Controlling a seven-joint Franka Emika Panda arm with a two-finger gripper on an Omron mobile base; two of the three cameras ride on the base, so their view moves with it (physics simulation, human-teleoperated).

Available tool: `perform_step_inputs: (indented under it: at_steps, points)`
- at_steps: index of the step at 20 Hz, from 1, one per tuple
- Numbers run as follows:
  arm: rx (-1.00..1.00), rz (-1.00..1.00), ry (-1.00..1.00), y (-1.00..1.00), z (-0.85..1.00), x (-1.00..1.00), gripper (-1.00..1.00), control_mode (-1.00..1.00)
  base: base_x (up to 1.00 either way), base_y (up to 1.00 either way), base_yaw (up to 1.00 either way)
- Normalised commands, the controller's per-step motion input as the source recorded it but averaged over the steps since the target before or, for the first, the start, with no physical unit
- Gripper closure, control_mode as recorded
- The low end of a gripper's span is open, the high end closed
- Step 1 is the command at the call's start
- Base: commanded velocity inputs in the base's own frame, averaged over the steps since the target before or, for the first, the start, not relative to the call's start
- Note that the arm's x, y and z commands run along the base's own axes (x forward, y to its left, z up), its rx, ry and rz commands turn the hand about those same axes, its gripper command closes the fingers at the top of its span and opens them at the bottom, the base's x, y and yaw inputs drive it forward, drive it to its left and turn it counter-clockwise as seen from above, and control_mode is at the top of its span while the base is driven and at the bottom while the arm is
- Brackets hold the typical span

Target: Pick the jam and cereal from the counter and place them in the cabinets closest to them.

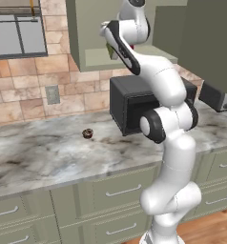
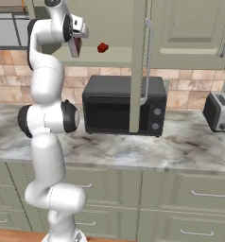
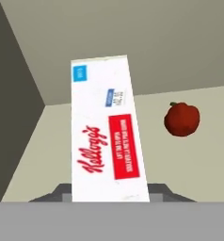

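Observation:
The cereal (image 3: pixel 107 136) is a pale-sided box with red lettering, standing nearly upright between the fingertips of my gripper (image 3: pixel 110 195), which is shut on it. The box is inside the open-doored shelf recess of the cabinets (image 3: pixel 189 155), at or just above the shelf floor and near the left wall. From the base, my gripper (image 1: pixel 114 47) (image 2: pixel 76 45) reaches into that recess (image 1: pixel 94 59) above the microwave, with a sliver of the cereal (image 1: pixel 109 50) showing at the hand. The jam is out of view.
A round red apple-like fruit (image 3: pixel 181 119) (image 2: pixel 102 47) lies on the shelf right of the box. Below stands the black microwave (image 1: pixel 129 107) (image 2: pixel 119 106). An open cabinet door (image 2: pixel 139 71) hangs edge-on before it. A toaster (image 2: pixel 220 111) stands right; a brown doughnut (image 1: pixel 87 133) lies on the counter.

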Motion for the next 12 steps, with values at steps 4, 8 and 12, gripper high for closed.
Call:
perform_step_inputs:
  at_steps: [4, 8, 12]
  points:
    - [-0.03, 0.0, 0.0, 0.03, 0.0, 0.08, -1.0, -1.0, 0.0, 0.0, 0.0]
    - [-0.03, 0.0, 0.0, 0.0, 0.0, 0.04, -1.0, -1.0, 0.0, 0.0, 0.0]
    - [-0.02, 0.0, 0.0, 0.0, 0.0, -0.02, -1.0, -1.0, 0.0, 0.0, 0.0]
